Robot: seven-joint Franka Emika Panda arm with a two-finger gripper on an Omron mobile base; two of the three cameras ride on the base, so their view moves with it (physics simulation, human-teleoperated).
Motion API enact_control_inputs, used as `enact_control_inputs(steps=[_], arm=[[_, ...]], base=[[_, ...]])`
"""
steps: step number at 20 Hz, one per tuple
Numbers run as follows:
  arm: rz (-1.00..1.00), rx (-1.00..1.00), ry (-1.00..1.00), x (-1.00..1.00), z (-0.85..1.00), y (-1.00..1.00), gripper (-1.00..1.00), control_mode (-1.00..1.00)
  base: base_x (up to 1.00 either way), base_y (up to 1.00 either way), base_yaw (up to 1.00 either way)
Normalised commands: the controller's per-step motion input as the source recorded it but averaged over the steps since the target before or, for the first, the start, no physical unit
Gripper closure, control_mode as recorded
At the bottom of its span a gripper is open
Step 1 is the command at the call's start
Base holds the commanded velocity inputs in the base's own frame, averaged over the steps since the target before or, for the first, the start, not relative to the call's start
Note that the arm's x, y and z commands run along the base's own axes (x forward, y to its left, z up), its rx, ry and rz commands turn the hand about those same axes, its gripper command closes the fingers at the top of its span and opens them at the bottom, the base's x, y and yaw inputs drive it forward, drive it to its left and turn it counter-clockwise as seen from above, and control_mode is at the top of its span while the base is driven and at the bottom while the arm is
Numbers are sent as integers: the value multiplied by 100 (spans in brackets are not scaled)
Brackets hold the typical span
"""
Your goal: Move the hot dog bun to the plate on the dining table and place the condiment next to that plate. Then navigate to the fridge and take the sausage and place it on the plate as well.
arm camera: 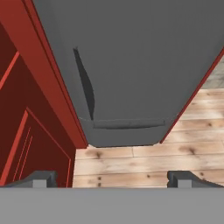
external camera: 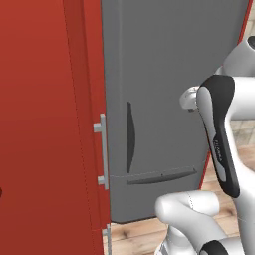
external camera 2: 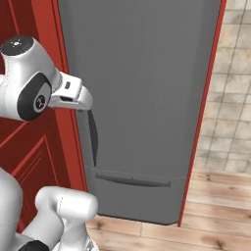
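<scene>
The tall grey fridge [external camera: 159, 89] [external camera 2: 142, 73] [arm camera: 144, 52] stands in front of me with its door shut. A dark vertical handle [external camera: 130, 137] [external camera 2: 92, 137] [arm camera: 85, 85] runs down the door's left side. Below it is a horizontal drawer handle [external camera: 162, 177] [external camera 2: 132, 180] [arm camera: 127, 124]. My gripper [arm camera: 111, 179] is open with nothing between its fingers. It is held in front of the door, near the upper end of the vertical handle and apart from it. The hot dog bun, plate, dining table, condiment and sausage are out of view.
Red cabinets [external camera: 45, 124] [external camera 2: 29, 162] [arm camera: 26, 127] adjoin the fridge's left side, with a grey bar handle [external camera: 102, 149]. A thin red panel [external camera 2: 203, 122] borders its right side, then a tiled wall [external camera 2: 230, 98]. Wooden floor [arm camera: 144, 164] lies below.
</scene>
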Motion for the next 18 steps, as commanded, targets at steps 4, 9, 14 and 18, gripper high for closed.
enact_control_inputs(steps=[4, 9, 14, 18], arm=[[0, 0, 0, 0, 0, 0, -100, 100], [3, -2, 10, -4, -21, 9, -100, -100], [7, 1, 3, 8, -84, 15, -100, -100], [1, 1, -1, 60, -93, 33, -100, -100]], base=[[4, 11, 7], [0, 2, 1], [0, 0, 0], [0, 0, 0]])
